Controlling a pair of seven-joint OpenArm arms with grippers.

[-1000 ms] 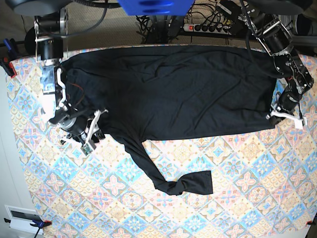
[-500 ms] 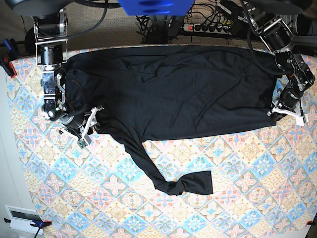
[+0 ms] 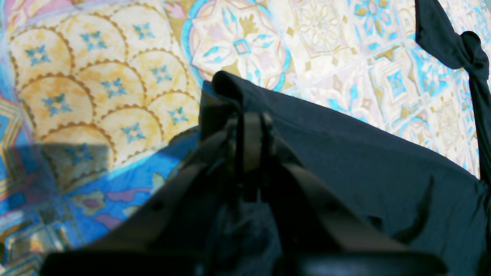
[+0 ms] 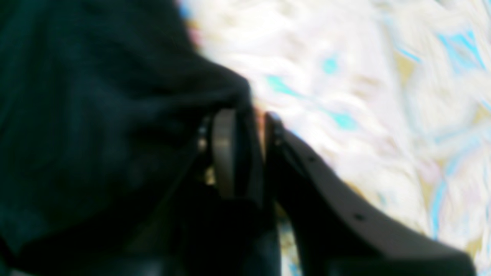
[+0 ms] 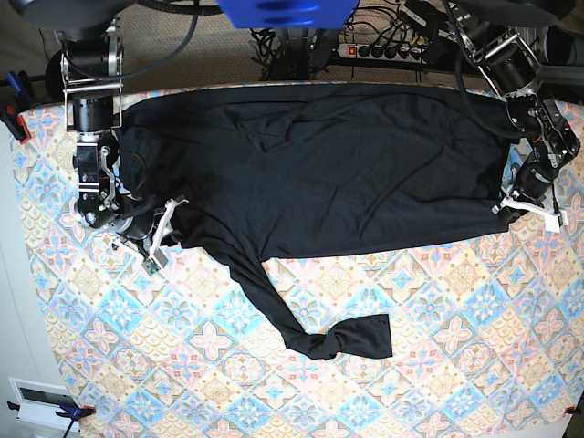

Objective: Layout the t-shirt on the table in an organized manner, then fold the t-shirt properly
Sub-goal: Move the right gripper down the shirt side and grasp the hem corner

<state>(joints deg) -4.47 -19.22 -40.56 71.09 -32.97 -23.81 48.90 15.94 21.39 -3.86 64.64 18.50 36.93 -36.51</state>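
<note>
The black t-shirt (image 5: 328, 164) lies spread across the far half of the table (image 5: 438, 365). One long sleeve (image 5: 347, 338) trails toward the front, its end bunched in a knot (image 3: 472, 50). My left gripper (image 5: 527, 208) is at the shirt's right near corner, shut on a fold of its edge (image 3: 251, 122). My right gripper (image 5: 162, 235) is at the shirt's left near edge. In the blurred right wrist view its fingers (image 4: 224, 153) stand close together with black cloth between them (image 4: 249, 126).
The patterned cloth shows bare in front of the shirt and around the sleeve. A power strip (image 5: 383, 50) and cables lie behind the far edge. A red clamp (image 5: 16, 123) grips the left edge, and a white box (image 5: 41, 401) sits at the front left corner.
My right gripper shifted a little along the shirt's left edge and brought its jaws slightly closer together on the cloth. The left gripper and its corner stayed in place.
</note>
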